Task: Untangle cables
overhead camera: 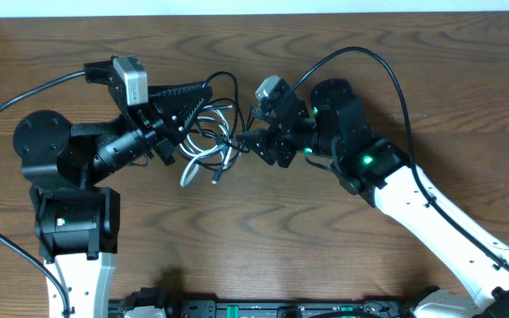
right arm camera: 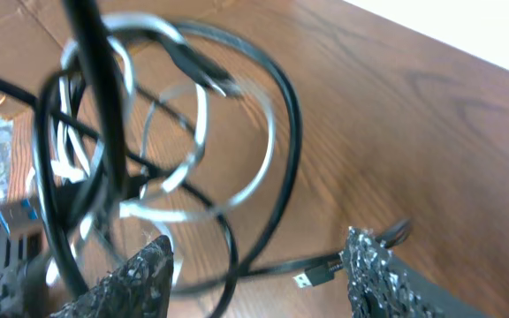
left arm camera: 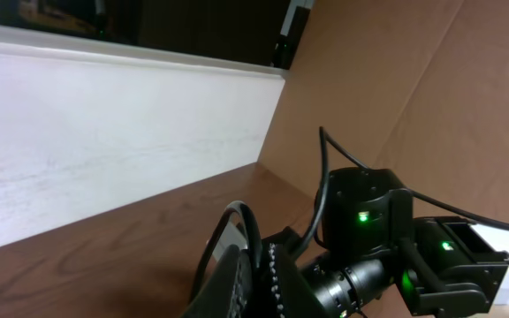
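Two sets of jaws to watch, and the right gripper (right arm camera: 256, 254) comes first. Its jaws are spread wide with nothing between them, and the knot hangs just ahead. Its fingertips (right arm camera: 144, 274) frame a small plug (right arm camera: 306, 280) hanging above the wood, seemingly the end of the black cable (right arm camera: 292, 132).

Over to the left gripper (left arm camera: 253, 265): its jaws are nearly together, and a loop of black cable rises straight out of the gap. I judge it pinched there, though the contact itself is hidden.

Moving outward, the white cable (right arm camera: 263, 172) threads through the black loops several times over. From overhead the tangle (overhead camera: 208, 137) sits between the two grippers, mid-desk (overhead camera: 281, 247) and nearer the far edge than the near one. A white tail trails toward the near edge.

Here's the danger. If the right jaws close where they are, they may take both cords at once, and any pull then cinches the knot tighter. If the left arm draws toward the left edge while white is laced through black, the whole clump slides along as one. That plug could catch in a loop and lock it. With the grippers this near each other, a careless reach could bring fingers into contact.
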